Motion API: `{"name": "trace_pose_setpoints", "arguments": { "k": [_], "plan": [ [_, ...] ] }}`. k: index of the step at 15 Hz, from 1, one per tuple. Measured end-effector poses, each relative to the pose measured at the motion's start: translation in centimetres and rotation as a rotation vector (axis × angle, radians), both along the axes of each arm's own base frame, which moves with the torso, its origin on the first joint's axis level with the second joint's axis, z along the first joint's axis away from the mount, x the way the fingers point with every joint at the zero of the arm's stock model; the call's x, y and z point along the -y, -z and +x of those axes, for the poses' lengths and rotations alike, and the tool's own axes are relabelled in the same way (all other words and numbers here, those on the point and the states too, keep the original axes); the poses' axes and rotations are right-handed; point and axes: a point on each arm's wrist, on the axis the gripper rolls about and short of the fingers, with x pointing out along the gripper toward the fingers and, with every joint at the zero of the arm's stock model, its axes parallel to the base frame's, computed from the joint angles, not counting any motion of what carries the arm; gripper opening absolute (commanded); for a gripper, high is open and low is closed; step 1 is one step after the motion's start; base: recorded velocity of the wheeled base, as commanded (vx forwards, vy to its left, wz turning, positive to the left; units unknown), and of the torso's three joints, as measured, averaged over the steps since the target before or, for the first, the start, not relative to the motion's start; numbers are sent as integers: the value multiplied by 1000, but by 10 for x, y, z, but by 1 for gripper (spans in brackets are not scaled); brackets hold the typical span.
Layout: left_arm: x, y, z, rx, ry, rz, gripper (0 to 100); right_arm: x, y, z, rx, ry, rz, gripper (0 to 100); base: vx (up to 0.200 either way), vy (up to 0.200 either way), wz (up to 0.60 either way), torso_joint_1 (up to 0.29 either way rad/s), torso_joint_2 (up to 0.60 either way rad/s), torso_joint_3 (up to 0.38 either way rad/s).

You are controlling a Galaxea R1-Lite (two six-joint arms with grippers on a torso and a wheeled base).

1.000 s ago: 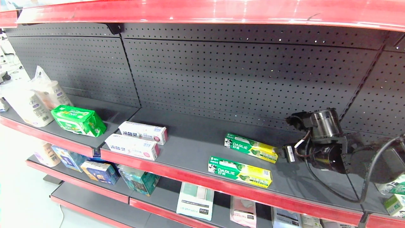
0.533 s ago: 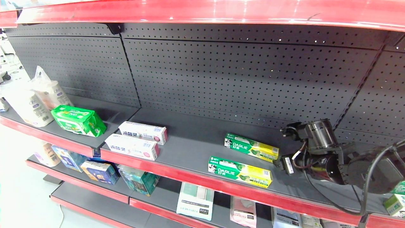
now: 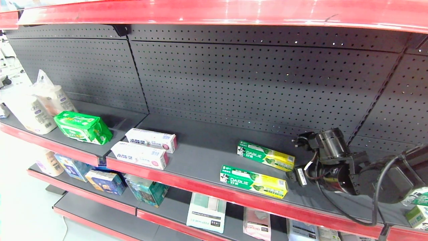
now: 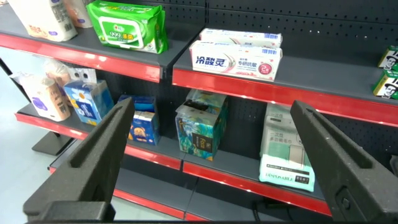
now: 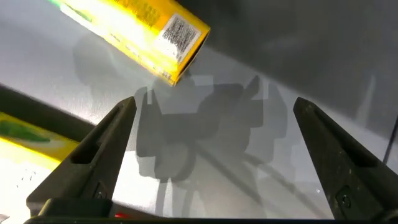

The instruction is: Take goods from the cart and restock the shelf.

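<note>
Two green-and-yellow toothpaste boxes lie on the dark shelf (image 3: 204, 150), one behind (image 3: 265, 155) and one at the front edge (image 3: 253, 180). My right arm (image 3: 334, 164) hangs over the shelf just right of them. In the right wrist view my right gripper (image 5: 214, 109) is open with nothing between its fingers. It hovers over bare shelf, just short of the rear box's yellow end (image 5: 155, 37), and the front box (image 5: 25, 149) shows at the side. My left gripper (image 4: 211, 107) is open and empty, in front of the lower shelves.
Two white toothpaste boxes (image 3: 145, 147) and a green wipes pack (image 3: 83, 127) lie further left. White bottles (image 3: 31, 110) stand at the far left. Green cartons (image 3: 416, 207) sit at the right edge. Boxed goods stand on the shelf below (image 4: 199, 124). Bare shelf lies between the box groups.
My right arm has dropped lower over the shelf and shifted slightly left. The toothpaste boxes have not moved.
</note>
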Motion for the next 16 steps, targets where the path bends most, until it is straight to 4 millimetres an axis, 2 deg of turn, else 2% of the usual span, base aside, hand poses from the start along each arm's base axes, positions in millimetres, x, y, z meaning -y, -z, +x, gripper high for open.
{"name": "trace_pose_setpoints", "arguments": {
  "k": [10, 16],
  "plan": [
    [0, 0, 0, 0, 0, 0, 100, 13, 4, 21, 2, 60, -1, 100, 0, 0, 0, 0, 0, 0],
    [0, 0, 0, 0, 0, 0, 100, 18, 8, 26, -7, 70, -16, 100, 0, 0, 0, 0, 0, 0]
  ]
}}
